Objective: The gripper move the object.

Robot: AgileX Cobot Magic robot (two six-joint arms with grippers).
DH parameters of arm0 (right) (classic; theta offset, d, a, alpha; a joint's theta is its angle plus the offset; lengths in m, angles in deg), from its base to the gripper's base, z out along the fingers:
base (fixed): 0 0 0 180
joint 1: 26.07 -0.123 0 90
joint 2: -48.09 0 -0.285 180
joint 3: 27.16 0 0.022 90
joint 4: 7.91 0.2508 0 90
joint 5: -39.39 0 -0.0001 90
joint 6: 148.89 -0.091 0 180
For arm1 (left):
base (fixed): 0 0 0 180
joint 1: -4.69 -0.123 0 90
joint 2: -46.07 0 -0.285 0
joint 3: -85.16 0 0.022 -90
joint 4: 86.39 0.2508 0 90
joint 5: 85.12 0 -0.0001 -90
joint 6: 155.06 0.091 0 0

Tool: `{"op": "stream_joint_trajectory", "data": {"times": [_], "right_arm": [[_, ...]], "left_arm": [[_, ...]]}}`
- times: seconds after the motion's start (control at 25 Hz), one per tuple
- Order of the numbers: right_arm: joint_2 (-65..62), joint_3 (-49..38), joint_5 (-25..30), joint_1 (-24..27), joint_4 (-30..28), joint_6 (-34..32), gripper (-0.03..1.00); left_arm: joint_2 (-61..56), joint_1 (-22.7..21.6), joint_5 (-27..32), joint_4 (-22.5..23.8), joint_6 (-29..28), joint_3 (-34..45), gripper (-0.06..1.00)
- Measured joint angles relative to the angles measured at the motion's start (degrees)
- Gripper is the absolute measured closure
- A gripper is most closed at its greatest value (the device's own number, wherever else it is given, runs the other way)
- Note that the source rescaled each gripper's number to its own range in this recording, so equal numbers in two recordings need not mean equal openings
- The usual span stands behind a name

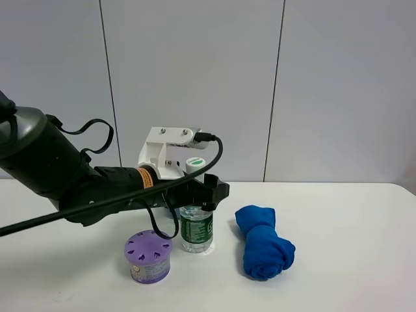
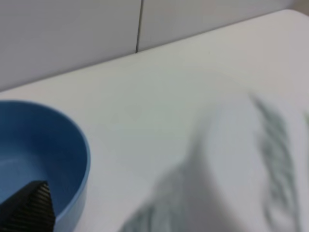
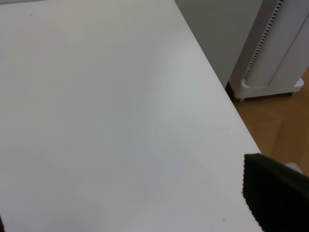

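1. the left pincer [image 1: 198, 190] reaches over the white surface [image 1: 351, 260], its jaws apart on either side of the water bottle [image 1: 196, 226].
2. the bottle stands upright between the jaws, with its white cap [image 1: 195, 162] above them; the wrist view shows a gap between one finger [image 2: 29, 208] and the blurred bottle.
3. a purple round container [image 1: 149, 255] sits just below the pincer.
4. a rolled blue cloth [image 1: 263, 250] lies beyond its tip.
5. a blue bowl [image 2: 43, 145] sits by that finger.
6. the right pincer [image 3: 125, 198] hangs over the surface, its jaws apart.
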Motion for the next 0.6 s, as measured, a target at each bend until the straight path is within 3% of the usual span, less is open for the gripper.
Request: {"op": "stream_joint_trajectory", "data": {"times": [0.12,0.2,0.6], "right_arm": [[0.0,0.0,0.0,0.0,0.0,0.0,-0.03],[0.0,0.0,0.0,0.0,0.0,0.0,-0.03],[0.0,0.0,0.0,0.0,0.0,0.0,-0.03]], "left_arm": [[-1.9,0.0,-0.2,0.2,-1.1,0.1,0.00],[-3.8,0.0,-0.2,0.3,-1.5,0.1,-0.05],[-17.3,0.0,1.7,0.4,-4.6,0.1,-0.06]]}}
